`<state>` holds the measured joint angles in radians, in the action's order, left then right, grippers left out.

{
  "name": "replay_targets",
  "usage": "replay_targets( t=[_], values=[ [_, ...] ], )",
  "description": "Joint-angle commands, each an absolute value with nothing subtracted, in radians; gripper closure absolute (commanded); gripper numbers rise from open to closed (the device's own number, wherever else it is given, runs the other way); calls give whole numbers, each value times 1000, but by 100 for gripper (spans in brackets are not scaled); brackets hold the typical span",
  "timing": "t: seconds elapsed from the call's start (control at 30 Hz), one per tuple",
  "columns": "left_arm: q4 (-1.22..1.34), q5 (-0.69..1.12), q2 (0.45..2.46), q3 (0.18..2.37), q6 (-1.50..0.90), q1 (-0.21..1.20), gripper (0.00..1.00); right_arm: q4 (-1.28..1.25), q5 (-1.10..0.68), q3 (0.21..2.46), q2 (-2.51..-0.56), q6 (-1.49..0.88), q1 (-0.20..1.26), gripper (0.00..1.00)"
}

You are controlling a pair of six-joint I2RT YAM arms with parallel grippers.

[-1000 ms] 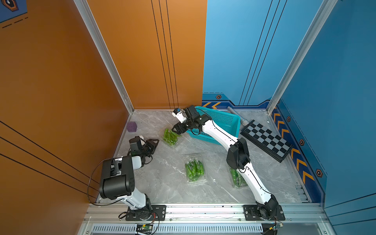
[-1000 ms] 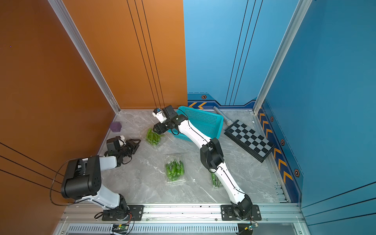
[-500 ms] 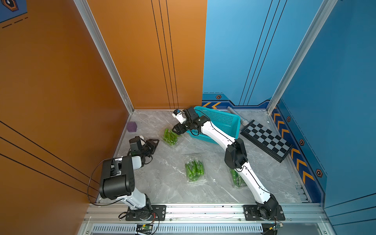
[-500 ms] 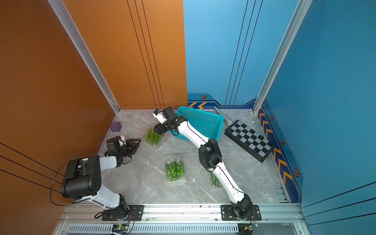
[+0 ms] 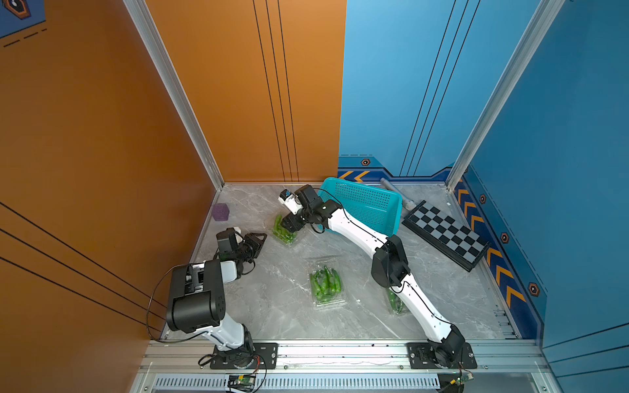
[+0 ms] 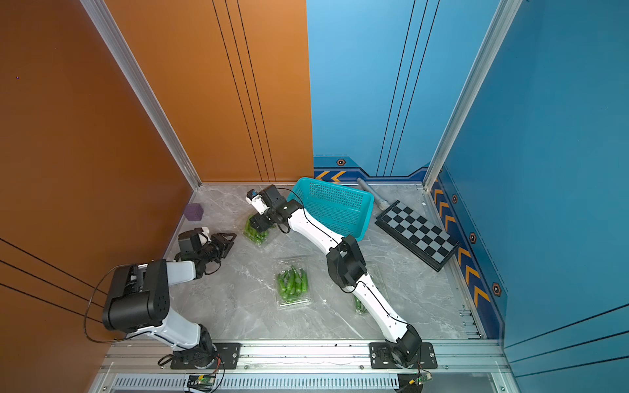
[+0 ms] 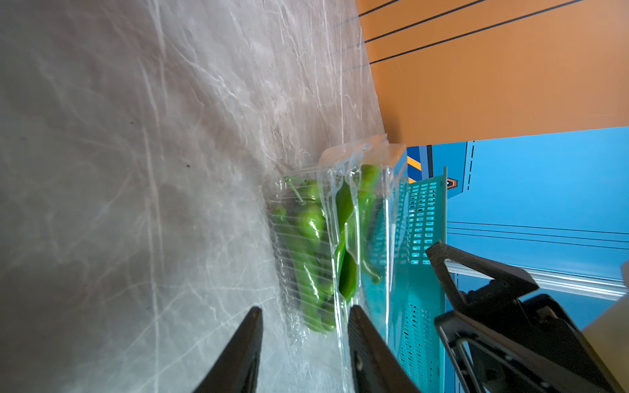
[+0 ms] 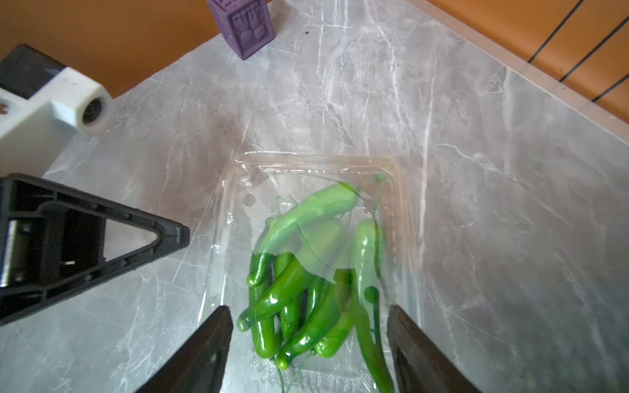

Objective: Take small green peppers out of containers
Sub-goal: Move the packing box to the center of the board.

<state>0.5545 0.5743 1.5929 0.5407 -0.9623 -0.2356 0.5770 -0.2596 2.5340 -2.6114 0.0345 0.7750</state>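
Peppers [image 8: 296,289] sit unpicked in all three clear clamshell trays [image 5: 329,306], one batch below the right gripper's [image 8: 309,308] spread, empty fingers, the left gripper's [image 7: 305,308] fingers parted empty at that tray's edge.

I can read no words or numbers anywhere in these views; what I do get are signs. There is a pair of orange chevrons [image 5: 354,176] on the dark strip at the foot of the blue back wall; a row of orange chevrons [image 5: 514,295] on the base strip of the right wall; small hexagon badges [image 5: 365,162] on those same strips; and part of a hexagon emblem [image 5: 15,6] on a blue panel high on the orange wall. The purple cube [image 8: 243,25] has an embossed pattern on its faces, which I cannot make out; the bluish mark [image 5: 288,194] on the right wrist camera is too small to read.
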Motion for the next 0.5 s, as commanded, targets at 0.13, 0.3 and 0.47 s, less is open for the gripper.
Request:
replay_targets(
  t=[0.13,0.3,0.47],
  values=[
    [557,594,1605,566,-952,-242,57,589,-223,2548,-2649,26,758,25],
    [557,591,1610,569,-951,-244,57,589,-276,2548,-2666,-2,763,25],
    [557,589,1609,565,-953,-246,57,595,-282,2542,-2682,-16,776,25]
  ],
)
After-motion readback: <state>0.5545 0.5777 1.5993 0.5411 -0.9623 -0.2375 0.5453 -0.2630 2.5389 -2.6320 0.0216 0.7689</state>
